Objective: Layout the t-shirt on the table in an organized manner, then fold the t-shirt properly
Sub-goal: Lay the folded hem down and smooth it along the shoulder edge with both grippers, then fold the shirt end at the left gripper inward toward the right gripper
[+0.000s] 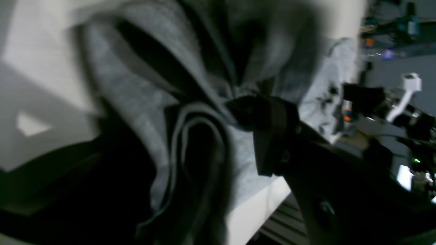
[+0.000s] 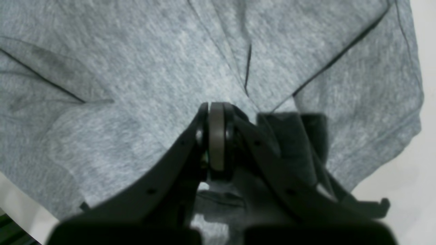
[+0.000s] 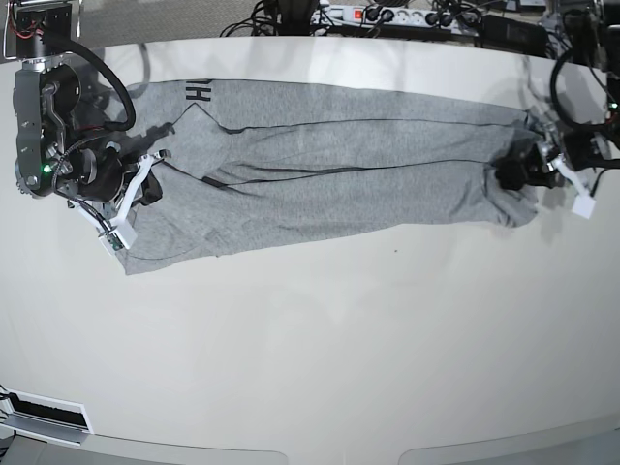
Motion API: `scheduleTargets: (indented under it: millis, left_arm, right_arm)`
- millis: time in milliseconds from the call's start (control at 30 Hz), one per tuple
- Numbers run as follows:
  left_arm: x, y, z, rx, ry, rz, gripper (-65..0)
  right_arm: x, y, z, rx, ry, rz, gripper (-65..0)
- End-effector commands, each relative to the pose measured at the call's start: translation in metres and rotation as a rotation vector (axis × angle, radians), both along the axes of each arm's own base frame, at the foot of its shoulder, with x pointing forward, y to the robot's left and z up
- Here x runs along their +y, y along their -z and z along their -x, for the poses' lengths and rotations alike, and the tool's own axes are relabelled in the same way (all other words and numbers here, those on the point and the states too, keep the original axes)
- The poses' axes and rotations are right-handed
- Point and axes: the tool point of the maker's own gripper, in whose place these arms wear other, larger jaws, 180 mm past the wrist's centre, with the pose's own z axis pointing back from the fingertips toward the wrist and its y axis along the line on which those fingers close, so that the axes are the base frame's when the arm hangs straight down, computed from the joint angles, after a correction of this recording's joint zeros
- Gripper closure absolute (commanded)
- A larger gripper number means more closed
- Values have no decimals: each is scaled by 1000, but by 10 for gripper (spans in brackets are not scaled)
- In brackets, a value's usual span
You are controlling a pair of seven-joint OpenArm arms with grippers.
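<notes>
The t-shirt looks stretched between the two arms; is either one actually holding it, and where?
Only the right one seems to. The right tool pinches the t-shirt at one end; the left tool is closing on bunched fabric at the other.

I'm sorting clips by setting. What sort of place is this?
Most likely a robotics lab or test bench, not a home. A wide white table carries only a grey t-shirt stretched between two arms, and power strips with tangled cables line its far edge.
</notes>
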Motion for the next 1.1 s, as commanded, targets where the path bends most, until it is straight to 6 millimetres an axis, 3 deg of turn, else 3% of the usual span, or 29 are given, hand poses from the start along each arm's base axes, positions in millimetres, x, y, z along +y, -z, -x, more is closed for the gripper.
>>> scheduleTargets:
  millis: [0, 67, 167, 300, 500, 633, 833, 867, 1067]
  left_arm:
    - [8, 2, 7, 39, 33, -40, -330]
    - [9, 2, 7, 38, 31, -40, -239]
    - [13, 0, 7, 40, 33, -50, 0]
    - [29, -11, 2, 20, 12, -65, 0]
    - [63, -45, -20, -57, -37, -92, 0]
    - [72, -65, -34, -93, -28, -100, 0]
    - [73, -79, -36, -92, 5, -71, 0]
    - [71, -76, -28, -59, 38, -71, 0]
    - [42, -83, -27, -74, 191, -83, 0]
  right_arm:
    - [-4, -13, -13, -49, 4, -5, 0]
    - [-4, -13, -13, -49, 4, -5, 0]
    - [-4, -13, -13, -49, 4, -4, 0]
    - [-4, -13, -13, -48, 4, -4, 0]
    - [-4, -13, -13, -49, 2, -5, 0]
    - [7, -17, -11, -61, -50, -51, 0]
    - [14, -22, -12, -72, -60, -92, 0]
    - [13, -22, -12, -72, -60, -85, 0]
    - [13, -25, -16, -82, -58, -83, 0]
